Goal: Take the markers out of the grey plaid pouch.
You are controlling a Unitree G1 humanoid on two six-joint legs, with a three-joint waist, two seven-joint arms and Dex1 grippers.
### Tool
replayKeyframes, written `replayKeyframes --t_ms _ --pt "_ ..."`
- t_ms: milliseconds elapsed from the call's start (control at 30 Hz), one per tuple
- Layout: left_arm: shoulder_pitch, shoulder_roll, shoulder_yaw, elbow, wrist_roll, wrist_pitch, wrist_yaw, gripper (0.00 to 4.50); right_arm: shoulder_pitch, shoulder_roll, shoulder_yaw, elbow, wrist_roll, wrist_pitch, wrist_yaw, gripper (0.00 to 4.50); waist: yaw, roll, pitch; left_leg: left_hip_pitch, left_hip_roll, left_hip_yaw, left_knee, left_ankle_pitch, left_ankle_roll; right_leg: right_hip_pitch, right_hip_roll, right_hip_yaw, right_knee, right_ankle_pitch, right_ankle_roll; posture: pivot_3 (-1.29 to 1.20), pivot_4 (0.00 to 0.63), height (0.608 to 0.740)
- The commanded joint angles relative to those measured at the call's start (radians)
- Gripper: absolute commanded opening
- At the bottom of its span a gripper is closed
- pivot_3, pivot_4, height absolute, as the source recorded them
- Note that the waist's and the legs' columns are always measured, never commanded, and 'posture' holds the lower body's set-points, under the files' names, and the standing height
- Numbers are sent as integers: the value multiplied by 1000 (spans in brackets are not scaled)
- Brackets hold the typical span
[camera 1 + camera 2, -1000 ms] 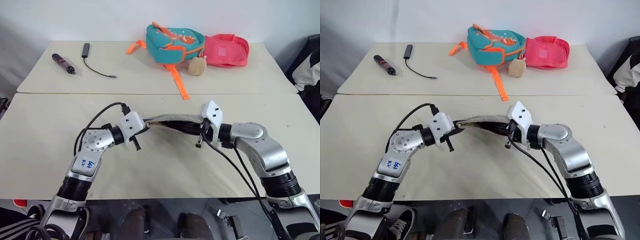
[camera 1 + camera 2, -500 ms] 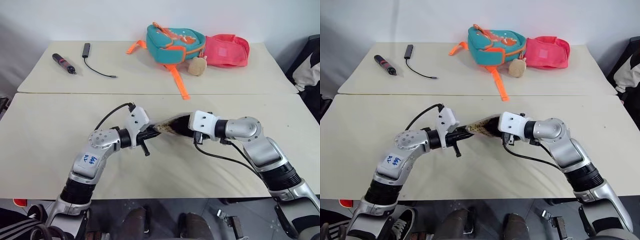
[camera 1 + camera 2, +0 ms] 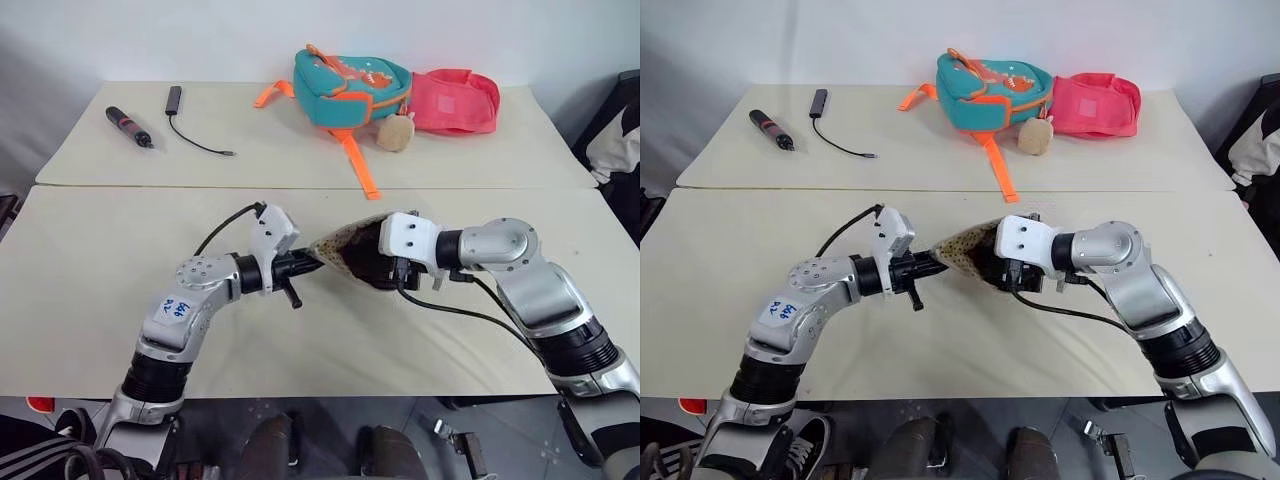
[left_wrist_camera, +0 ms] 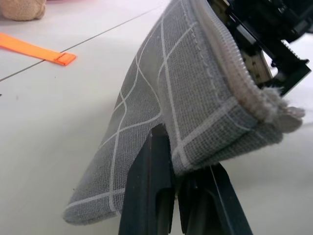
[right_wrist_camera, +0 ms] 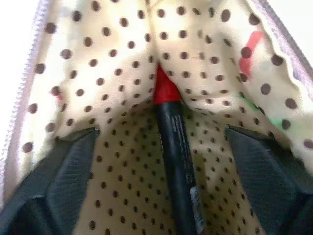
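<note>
The grey plaid pouch (image 3: pixel 340 247) hangs between my two hands above the near table, its mouth agape and its dotted tan lining showing. My left gripper (image 4: pixel 177 164) is shut on the pouch's closed end (image 4: pixel 190 127). My right gripper (image 5: pixel 161 131) is open inside the pouch, with one black finger (image 5: pixel 58 186) on each side of the lining. Between those fingers lies a slim red marker (image 5: pixel 172 147) with a black body, pointing into the pouch's depth. From the head views, the right gripper (image 3: pixel 990 262) is buried in the pouch mouth.
On the far table lie a teal backpack (image 3: pixel 350 85) with orange straps, a pink bag (image 3: pixel 455 100), a tan plush (image 3: pixel 395 132), a dark red-banded tool (image 3: pixel 127 127) and a black cable (image 3: pixel 195 135). A seam (image 3: pixel 150 186) divides the two tables.
The right gripper opened inside the pouch's mouth. The left wrist rolled, tipping the pouch from flat and stretched to gaping.
</note>
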Motion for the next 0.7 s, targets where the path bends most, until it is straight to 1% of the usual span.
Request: replayKeyframes --t_ms 33,67,167,200,267,333,400,500,533,567,633,700 --pt "-13 -14 42 -38 -63 21 4 0 -7 -7 -19 -28 -13 -23 -9 2850 0 0 0 0 0 0 0 0 0 0 0 0 0 0 0 0 150 740" --pt "-13 -23 58 -38 -88 43 11 0 -9 -9 -14 -26 -24 -35 -13 2536 0 0 0 0 0 0 0 0 0 0 0 0 0 0 0 0 150 740" --pt "-11 -42 96 -41 -174 151 21 0 -16 -4 1 -27 -30 -46 0 2536 0 0 0 0 0 0 0 0 0 0 0 0 0 0 0 0 150 740" --pt "-7 -37 93 -45 -185 176 18 0 -17 -2 3 -27 -30 -46 4 2536 0 0 0 0 0 0 0 0 0 0 0 0 0 0 0 0 150 740" --pt "0 -46 108 -54 -251 265 19 0 -28 -6 24 -19 -40 -41 26 2536 -1 0 0 0 0 0 0 0 0 0 0 0 0 0 0 0 150 740" --pt "7 -41 91 -66 -262 275 7 0 -41 -8 39 -9 -48 -40 48 2536 -1 0 0 0 0 0 0 0 0 0 0 0 0 0 0 0 150 740" --pt "6 -52 97 -63 -290 327 27 0 -63 -23 53 -6 -52 -22 85 2536 -2 0 0 0 0 0 0 0 0 0 0 0 0 0 0 0 150 740" --pt "-4 -75 145 -71 -400 454 39 0 -111 -78 49 -56 -22 59 179 2536 1 0 0 0 0 0 1 0 0 0 0 0 0 0 0 0 150 740" --pt "-14 -94 177 -63 -437 496 61 0 -135 -84 29 -70 19 116 203 2536 1 0 0 0 0 0 1 0 0 0 0 1 0 0 0 0 150 740" --pt "-22 -105 198 -56 -462 526 78 0 -147 -109 32 -74 18 126 230 2536 0 0 0 0 0 -1 1 0 0 0 0 0 0 0 0 0 150 740" --pt "-27 -112 217 -53 -495 567 95 0 -155 -143 45 -82 25 147 271 2536 0 0 0 0 0 -1 1 0 0 1 0 0 0 0 0 0 150 740" --pt "-10 -83 179 -64 -478 571 94 0 -147 -159 71 -75 1 133 275 2536 0 0 0 0 0 -1 1 0 0 1 0 0 0 0 0 0 150 740"
